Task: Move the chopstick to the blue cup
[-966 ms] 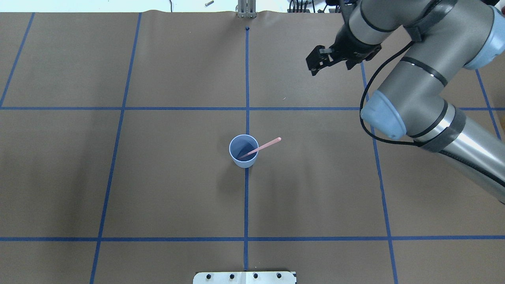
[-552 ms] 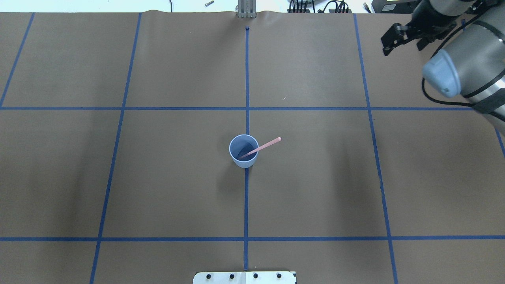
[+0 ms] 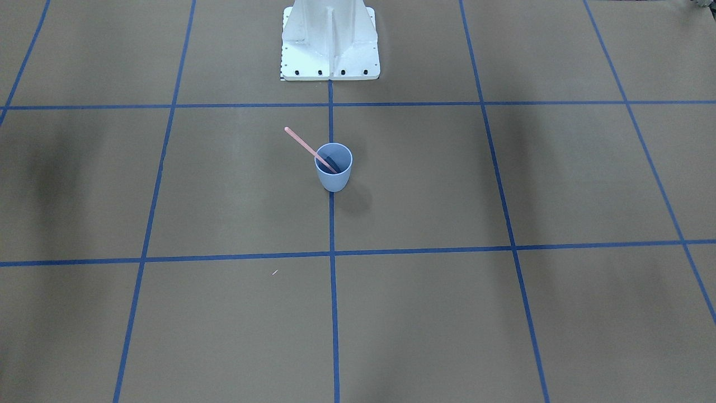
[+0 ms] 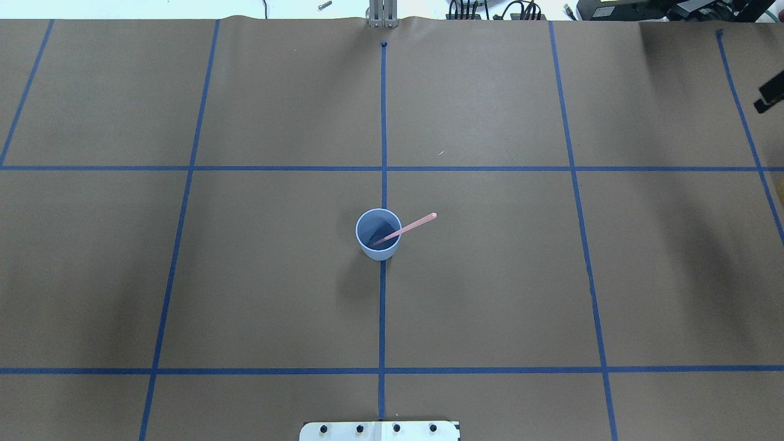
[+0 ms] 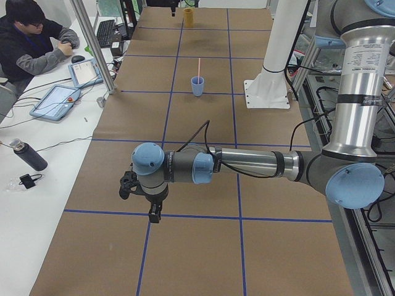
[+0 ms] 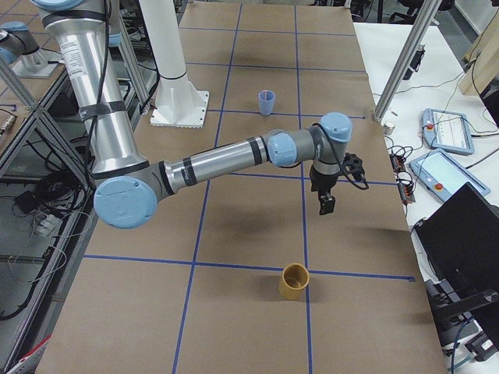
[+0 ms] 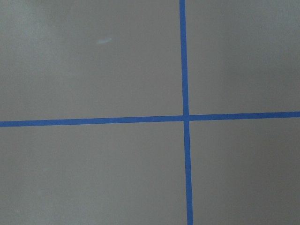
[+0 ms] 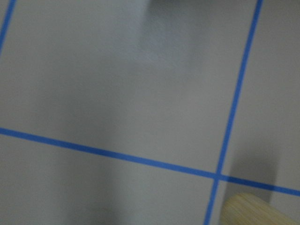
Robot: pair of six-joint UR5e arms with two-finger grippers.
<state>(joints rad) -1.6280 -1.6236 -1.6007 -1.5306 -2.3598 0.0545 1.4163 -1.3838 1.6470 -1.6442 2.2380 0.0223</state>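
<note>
Overhead exterior puts the blue cup [image 4: 381,253] upright mid-frame on the worktop [image 4: 490,275]. The chopstick [image 4: 413,225] stands in it, lower end inside, long axis leaning over the rim toward upper right. Left tool [image 5: 141,200] and right tool [image 6: 325,204] hang well apart from it; both are open.

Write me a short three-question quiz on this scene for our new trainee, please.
1. True or false: the chopstick lies flat on the table beside the blue cup.
2. What does the chopstick lean on? A. a hand B. the cup's rim C. the robot's base
3. Fill in: the other cup, which stands near the right hand, is ___ in colour.
Key: 1 false, its lower end is inside the cup; 2 B; 3 tan.
</note>
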